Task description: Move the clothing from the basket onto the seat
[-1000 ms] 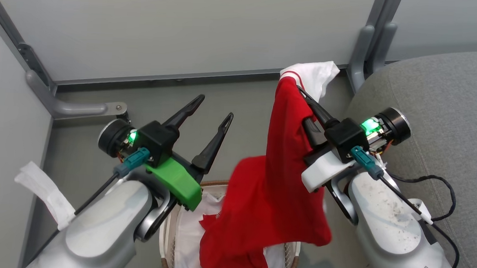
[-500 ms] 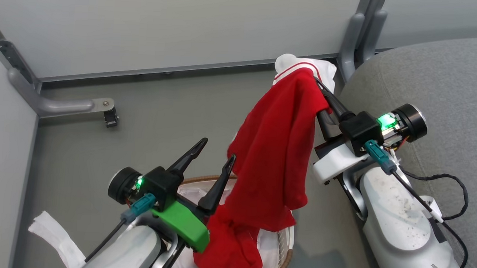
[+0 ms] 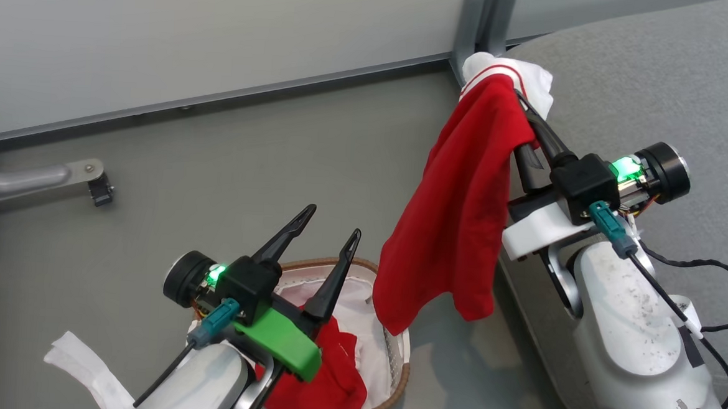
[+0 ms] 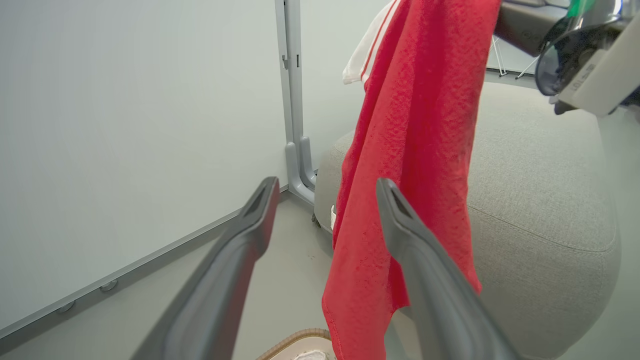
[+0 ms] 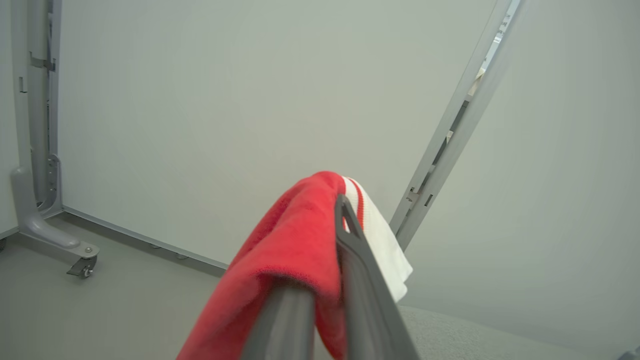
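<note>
striped top up in the right gripper, second top in the basket

head view: the right gripper point(image 3: 522, 104) has its fingers pressed together on the striped top point(image 3: 457, 215), pinching it near the white, striped end. the red cloth hangs down in a long fold over the floor point(image 3: 217, 159), between the basket point(image 3: 370, 266) and the edge of the seat point(image 3: 657, 70). its lower hem sits close to the basket's rim. the left gripper point(image 3: 333, 220) hovers over the basket with its fingers spread and nothing between them. the second top point(image 3: 330, 365) lies crumpled inside the basket on the white liner point(image 3: 369, 348).

left wrist view: the left gripper point(image 4: 327, 182) shows both dark fingers wide apart. beyond them the striped top point(image 4: 420, 125) hangs straight down in front of the seat point(image 4: 540, 190). a bit of the basket rim point(image 4: 295, 340) peeks in at the bottom edge.

right wrist view: the right gripper point(image 5: 336, 210) is closed, with the striped top point(image 5: 290, 235) draped over it and caught between the fingers. the white part falls to the far side. a corner of the seat point(image 5: 475, 330) shows low down, and a caster point(image 5: 82, 267) stands on the floor by the wall.
</note>
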Tool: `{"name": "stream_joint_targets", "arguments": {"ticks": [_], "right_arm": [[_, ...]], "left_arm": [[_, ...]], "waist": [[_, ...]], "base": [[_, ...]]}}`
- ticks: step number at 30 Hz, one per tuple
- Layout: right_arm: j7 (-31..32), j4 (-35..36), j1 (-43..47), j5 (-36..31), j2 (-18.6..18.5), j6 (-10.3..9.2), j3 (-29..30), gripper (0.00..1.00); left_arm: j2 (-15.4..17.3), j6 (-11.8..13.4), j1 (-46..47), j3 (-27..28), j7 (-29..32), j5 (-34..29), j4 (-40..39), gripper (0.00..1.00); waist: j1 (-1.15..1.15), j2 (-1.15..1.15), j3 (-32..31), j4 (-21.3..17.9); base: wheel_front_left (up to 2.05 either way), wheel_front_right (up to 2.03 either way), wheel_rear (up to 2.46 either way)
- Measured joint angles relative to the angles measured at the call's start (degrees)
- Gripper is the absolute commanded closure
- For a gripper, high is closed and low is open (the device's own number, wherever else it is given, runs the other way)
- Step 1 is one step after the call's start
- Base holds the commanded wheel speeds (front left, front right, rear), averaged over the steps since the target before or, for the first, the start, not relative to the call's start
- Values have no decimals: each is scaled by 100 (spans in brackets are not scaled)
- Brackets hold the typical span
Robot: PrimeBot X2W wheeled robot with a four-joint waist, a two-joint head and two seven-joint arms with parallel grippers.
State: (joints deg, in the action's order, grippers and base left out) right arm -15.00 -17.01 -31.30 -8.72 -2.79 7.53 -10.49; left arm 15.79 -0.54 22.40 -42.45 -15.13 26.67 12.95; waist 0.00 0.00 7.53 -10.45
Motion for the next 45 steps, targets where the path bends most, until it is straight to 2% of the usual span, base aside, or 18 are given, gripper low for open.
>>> {"name": "stream_joint_targets", "arguments": {"ticks": [15,22,28,34,40,45], "right_arm": [[1,287,271,-92,-7,0,470,100],[1,313,361,-81,-4,0,533,100],[1,291,359,-78,-3,0,589,100],[1,121,116,-66,-31,0,714,100],[1,-244,-508,-67,-354,0,589,100],[1,-464,-1386,33,-719,0,625,100]], "left_arm": [[-182,-178,2,119,0,-371,101,0],[-214,-232,14,113,0,-482,168,0],[-231,-279,28,109,0,-515,197,0],[-242,-309,74,94,0,-566,180,0],[-238,-347,121,103,0,-667,89,0],[-210,-349,166,104,0,-791,4,0]], "waist": [[0,0,347,-1065],[0,0,511,-1369],[0,0,636,-1436],[0,0,755,-1335],[0,0,935,-1156],[0,0,1126,-977]], "base": [[0,0,0],[0,0,0],[0,0,0],[0,0,0],[0,0,0],[0,0,0]]}}
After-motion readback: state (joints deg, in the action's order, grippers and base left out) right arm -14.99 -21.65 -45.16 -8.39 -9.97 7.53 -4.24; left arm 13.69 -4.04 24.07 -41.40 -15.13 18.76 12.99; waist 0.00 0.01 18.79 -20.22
